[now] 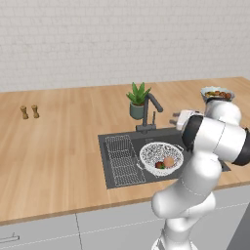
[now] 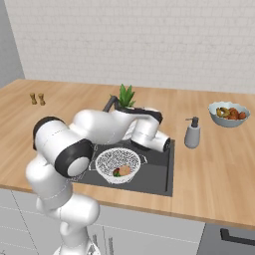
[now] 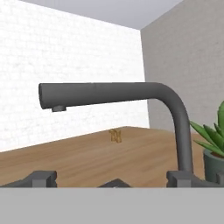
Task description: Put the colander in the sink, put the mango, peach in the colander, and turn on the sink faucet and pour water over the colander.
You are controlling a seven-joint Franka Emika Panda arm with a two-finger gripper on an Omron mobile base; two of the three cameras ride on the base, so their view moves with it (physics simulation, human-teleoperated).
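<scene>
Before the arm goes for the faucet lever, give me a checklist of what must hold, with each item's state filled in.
1. Colander sits inside the sink: ok.
2. Mango and peach lie in the colander: ok.
3. Sink faucet spout is in front of the hand, seen side-on in the hand view: ok.
4. Spout outlet over the colander: cannot tell; in the left base view it seems to end short of the bowl's far rim.
5. Water running: not ok; no stream leaves the outlet.
6. Gripper open and empty for the lever: ok as to open; the lever itself is in view, upright just right of the faucet's post.
</scene>
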